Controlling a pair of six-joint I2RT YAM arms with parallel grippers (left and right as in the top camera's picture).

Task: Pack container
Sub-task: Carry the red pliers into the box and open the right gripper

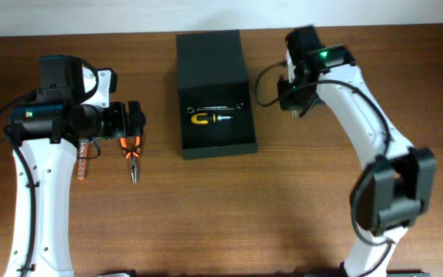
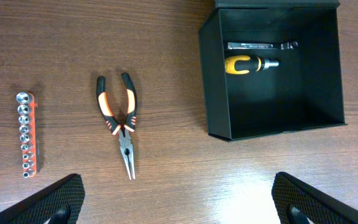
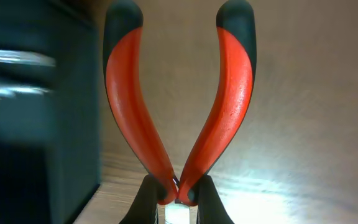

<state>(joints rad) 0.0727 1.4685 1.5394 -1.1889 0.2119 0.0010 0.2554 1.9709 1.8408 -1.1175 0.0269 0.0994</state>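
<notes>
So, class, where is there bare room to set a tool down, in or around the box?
Free: the floor of the matte dark cardboard box, between the yellow-handled screwdriver and the near wall; the wooden table in front of it. Crowded: its far end, by the silver wrench; left of the box, orange-black pliers and red socket rail.

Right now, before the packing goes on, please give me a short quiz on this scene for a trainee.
1. True or false: the container is empty.
2. The right pincer holds: A) a hammer B) red-handled pliers C) nothing.
3. Fill in: the orange-handled pliers lie on the ____.
Key: 1 false, a screwdriver and a wrench lie inside; 2 B; 3 table.
</notes>
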